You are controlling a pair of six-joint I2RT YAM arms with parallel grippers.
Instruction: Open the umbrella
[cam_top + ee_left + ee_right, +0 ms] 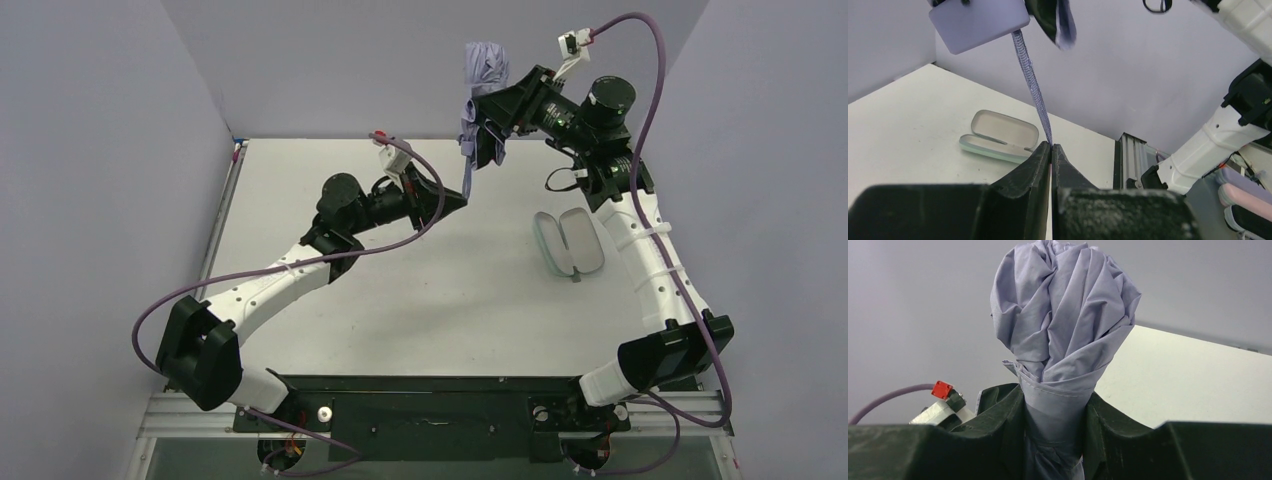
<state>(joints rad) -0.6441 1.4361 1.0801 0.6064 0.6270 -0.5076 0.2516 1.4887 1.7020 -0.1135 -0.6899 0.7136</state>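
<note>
Holding the folded umbrella up in the air over the far part of the surface, the right hand is closed around its body. In the right wrist view the two fingers press on both sides of the pale lavender fabric, and the cloth comes out above them in a loose, wrinkled bunch. The right hand grips the umbrella at its narrow part, under this bunch. The left hand is raised from the surface and reaches toward the lower end of the umbrella. In the left wrist view its fingers are pressed fully together, and between the tips they pinch the end of the wrist strap. The strap runs in a straight line from the left hand up to the small lavender handle, which is at the top of that view. Beside the handle a piece of dark lining hangs down. An open glasses case lies flat on the surface, on the right side, apart from both hands and not under the umbrella. The umbrella touches only the two hands and does not touch the surface.
</note>
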